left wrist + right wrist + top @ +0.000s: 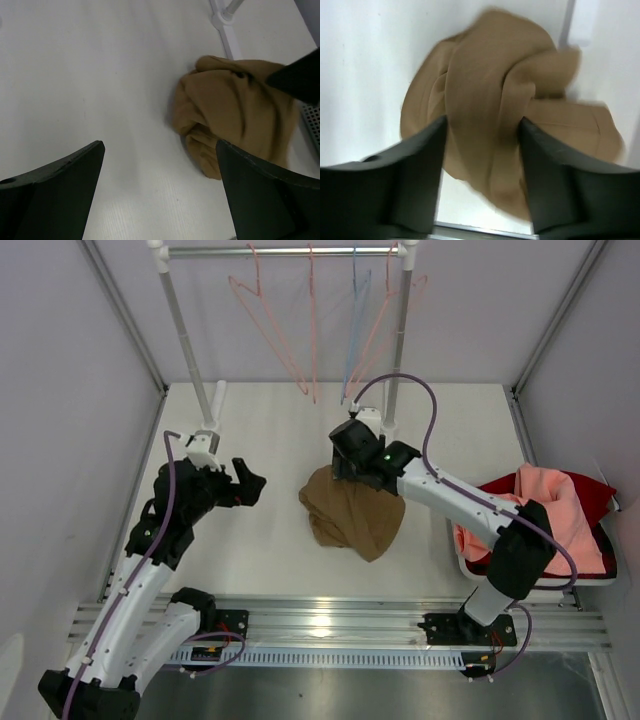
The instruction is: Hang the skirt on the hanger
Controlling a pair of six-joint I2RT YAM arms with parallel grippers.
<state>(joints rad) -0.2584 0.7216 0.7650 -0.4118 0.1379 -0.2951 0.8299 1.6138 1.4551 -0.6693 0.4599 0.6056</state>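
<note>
A: Where's the skirt (350,515)?

B: Bunched in a heap mid-table (250,430), well short of the rail (290,251). No waistband showing, only tan folds.

A: Right gripper (482,125)?

B: Over the heap's far edge. Jaws parted, straddling a thick ridge of cloth. Wrist view is blurry, so I can't tell if the pads touch it; it doesn't look pinched.

A: Left gripper (160,145)?

B: Spread wide, empty, hovering over bare table on the skirt's left, near but not touching.

A: The hanger (312,330)?

B: Salmon-pink wire, hanging on the rail at the far end with others alike and a light blue hanger (352,330). Well away from the skirt.

A: Step in hand?

B: My read: sorting the heap out so there's an edge to grab. Hanging hasn't begun.

A: How to do it well?

B: Don't grab the middle of the lump, it just lifts as a ball. Find the waistband, pinch one layer at each end, one arm per side, lift and let the cloth fall open. Come down low so the fingers get under the fold, and close fully, since thin cloth slips.

A: Risks?

B: Pinching several layers at once, or dragging the heap towards the basket (470,565) on the right.
</note>
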